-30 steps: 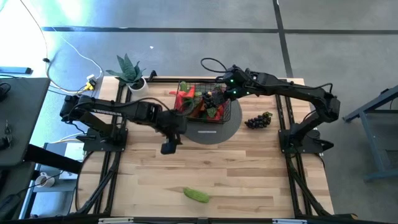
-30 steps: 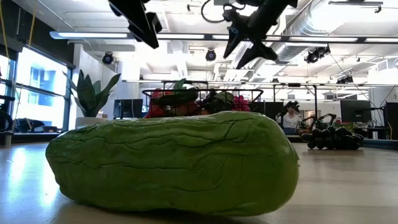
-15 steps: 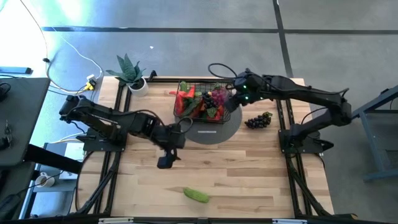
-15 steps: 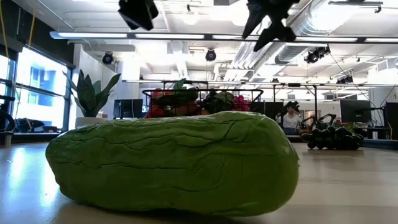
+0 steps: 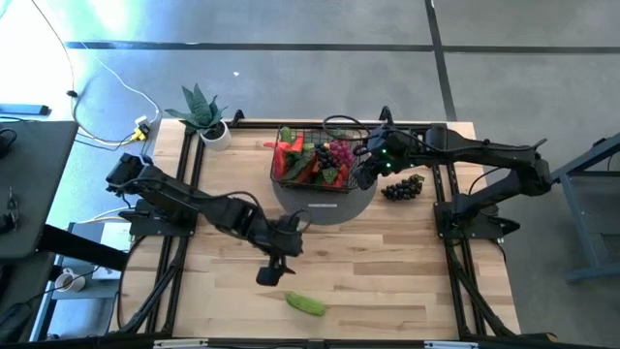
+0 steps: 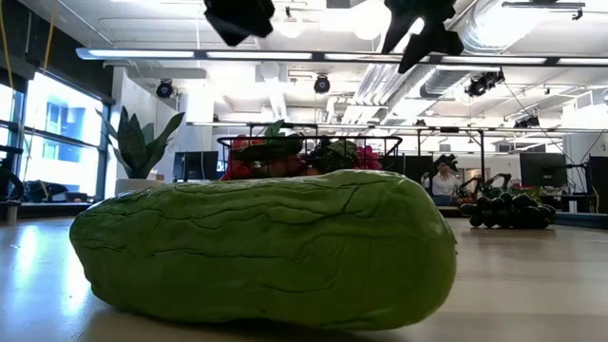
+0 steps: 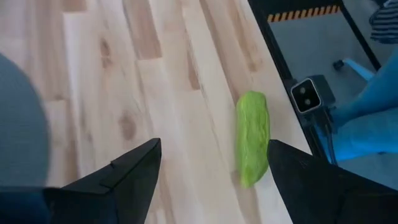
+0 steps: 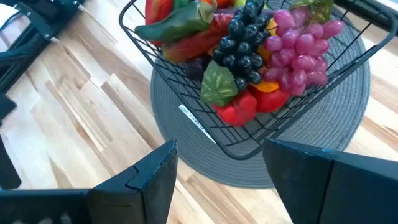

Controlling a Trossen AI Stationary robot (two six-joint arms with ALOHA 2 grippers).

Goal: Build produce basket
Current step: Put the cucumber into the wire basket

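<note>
Wooden table [image 5: 387,281], left pincer [image 5: 270,275] wide above cucumber [image 5: 306,303], right pincer [image 5: 362,175] empty, parted, beside filled basket [image 5: 315,157]

Legible text: none. A small white strip on the grey mat [image 8: 261,158], just beside the basket [image 8: 249,140], bears marks too small to read.

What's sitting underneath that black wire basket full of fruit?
The basket stands on a round grey woven mat, which lies on the wooden table. The mat's middle is hidden under the basket and the produce.
</note>
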